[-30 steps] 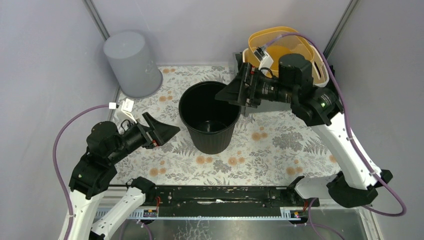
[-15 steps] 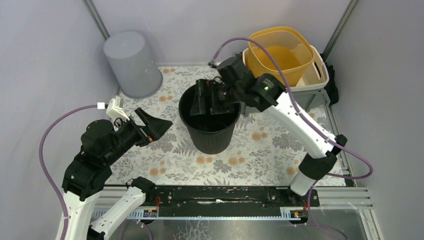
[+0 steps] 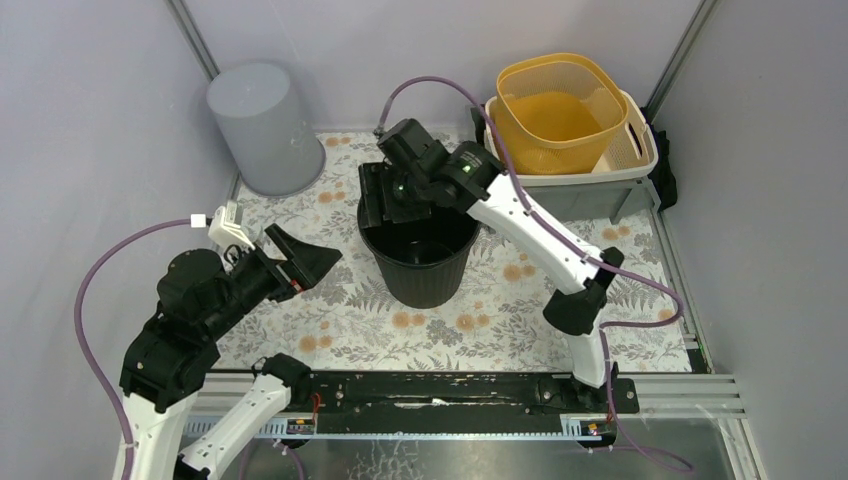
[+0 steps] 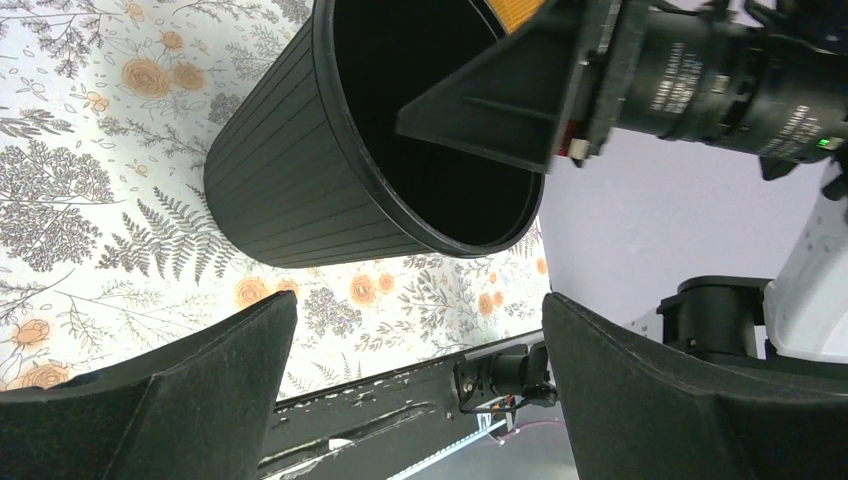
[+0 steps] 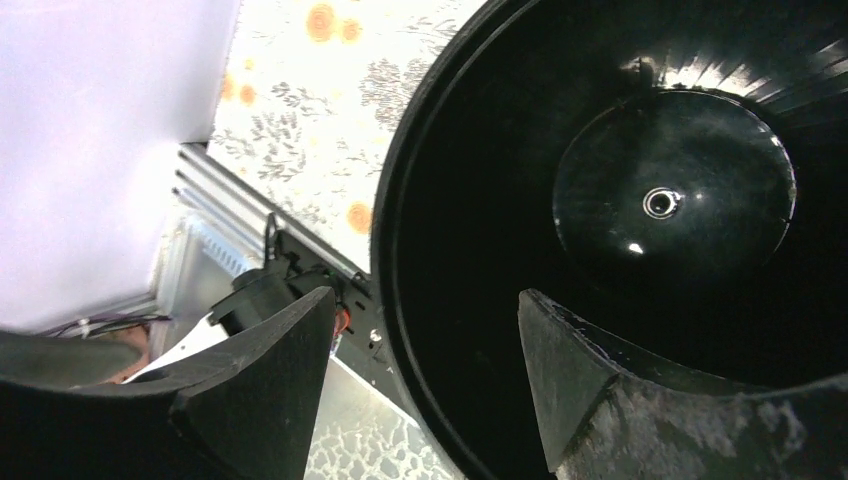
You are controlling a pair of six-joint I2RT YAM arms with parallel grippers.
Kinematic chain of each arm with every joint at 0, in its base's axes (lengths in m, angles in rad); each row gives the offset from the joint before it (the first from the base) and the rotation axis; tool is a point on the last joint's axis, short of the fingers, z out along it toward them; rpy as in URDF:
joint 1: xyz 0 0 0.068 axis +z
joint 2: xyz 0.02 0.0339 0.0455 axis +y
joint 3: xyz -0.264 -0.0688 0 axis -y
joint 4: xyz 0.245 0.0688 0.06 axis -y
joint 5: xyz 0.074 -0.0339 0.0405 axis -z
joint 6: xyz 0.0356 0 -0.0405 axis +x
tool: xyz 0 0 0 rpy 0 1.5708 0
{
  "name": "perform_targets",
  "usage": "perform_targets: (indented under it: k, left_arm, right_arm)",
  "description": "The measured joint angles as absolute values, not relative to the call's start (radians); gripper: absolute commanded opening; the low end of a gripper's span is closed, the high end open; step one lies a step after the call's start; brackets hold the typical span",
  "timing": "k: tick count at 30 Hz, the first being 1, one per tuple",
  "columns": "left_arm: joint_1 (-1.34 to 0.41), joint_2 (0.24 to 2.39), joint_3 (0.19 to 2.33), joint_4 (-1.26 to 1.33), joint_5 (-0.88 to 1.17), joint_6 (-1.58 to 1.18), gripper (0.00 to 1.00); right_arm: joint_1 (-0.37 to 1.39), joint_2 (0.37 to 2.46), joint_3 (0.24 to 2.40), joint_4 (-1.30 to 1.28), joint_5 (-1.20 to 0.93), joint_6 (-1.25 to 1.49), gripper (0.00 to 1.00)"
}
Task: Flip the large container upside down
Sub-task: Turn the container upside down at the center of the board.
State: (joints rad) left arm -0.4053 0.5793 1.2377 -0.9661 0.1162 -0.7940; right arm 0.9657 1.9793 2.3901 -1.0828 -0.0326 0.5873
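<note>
While the rim of the upright black ribbed plastic bin (image 3: 420,262) sits between the right fingers (image 5: 250,400), spread and not yet gripping, positioned for tipping, the left fingers (image 4: 180,400) stand wide nearby

Top camera looks steeply down; left wrist faces the black container (image 4: 300,180) sidelong, right wrist peers closely inside; all seemingly share its rim
</note>
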Motion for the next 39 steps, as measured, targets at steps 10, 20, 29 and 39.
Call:
perform_targets:
  k: [10,20,29,39]
  left_arm:
    - [-0.405,0.551,1.236,-1.001,0.133,-0.801,1.0]
    - [-0.405,0.527,1.232,-1.013,0.134,-0.804,1.0]
    - [-0.405,0.521,1.232,-1.034,0.134,-0.81,1.0]
    - [-0.405,0.517,1.23,-1.052,0.133,-0.81,1.0]
  right_arm:
    - [1.012,2.053,2.395,-1.09,0.052,0.587,0.68]
    - [1.068,2.093,2.443,-1.097,0.136,0.568,0.58]
    - [1.078,2.143,2.458,-1.171,0.175,0.523,0.54]
    - [1.084,2.143,2.473,-1.311,0.174,0.441,0.39]
